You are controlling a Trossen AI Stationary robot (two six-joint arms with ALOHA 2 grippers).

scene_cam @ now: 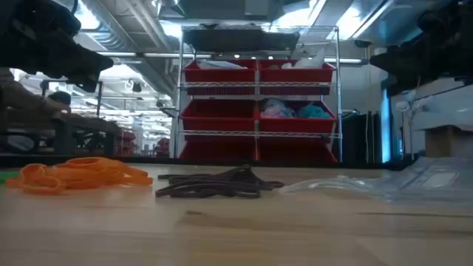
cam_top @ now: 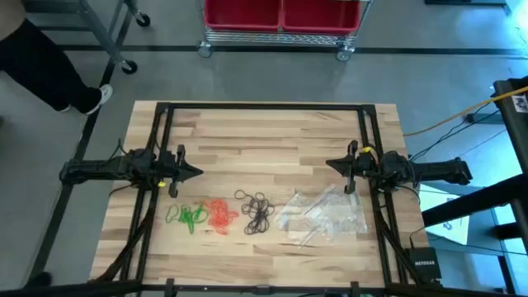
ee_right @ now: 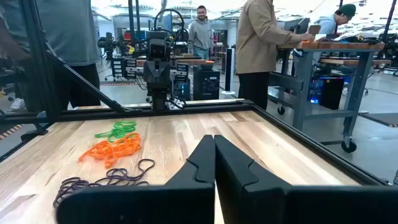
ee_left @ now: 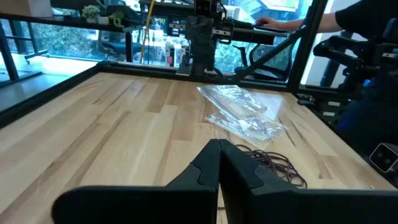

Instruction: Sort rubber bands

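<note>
Tangling is our main worry: thin bright green [cam_top: 186, 216], orange-red [cam_top: 220, 215] and black rubber bands [cam_top: 255, 213] lie in touching heaps beside clear plastic bags [cam_top: 323, 216]. Our left gripper [cam_top: 195, 172] and right gripper [cam_top: 332, 164] hover pinched together, holding nothing; one pinch could lift mixed colours.

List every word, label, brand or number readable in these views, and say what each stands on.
"NETGEAR": on the small black box by the table's near right corner, high view.
White tag at the right edge, high view: dark marks, too small to read.
Nothing else is legible in any view.
</note>
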